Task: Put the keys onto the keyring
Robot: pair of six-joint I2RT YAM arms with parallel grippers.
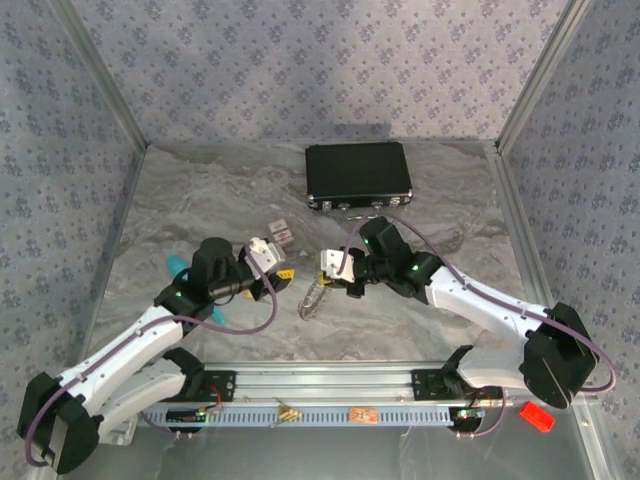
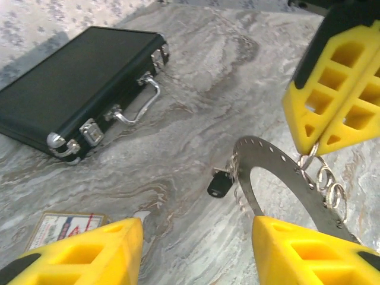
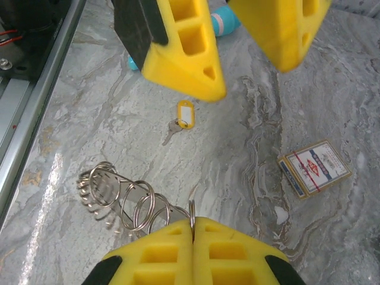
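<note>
We have the right gripper (image 3: 193,227) pinched fully closed on one loop of the keyring (image 2: 267,155), bottom centre of its wrist view. The rest of the ring trails to the lower left and hangs in the air. We read that grip as an anchor: the ring is held steady so the other arm can work on it.

The left gripper (image 2: 196,228) is spread wide with nothing in it, facing the ring from the left of the top view. The key (image 3: 184,114), yellow head, lies flat on the marble at the centre of the right wrist view, just below the left fingers (image 3: 172,65) and apart from the ring. We judge that taking hold of the ring with the left gripper is the step in hand, and threading is not yet begun.

The black case (image 1: 358,172) sits upper centre, the card (image 3: 314,169) just left of centre, the teal object (image 1: 177,267) left, all out of the way. There is a small dark piece beside the ring in the left wrist view; we cannot tell what it is.
</note>
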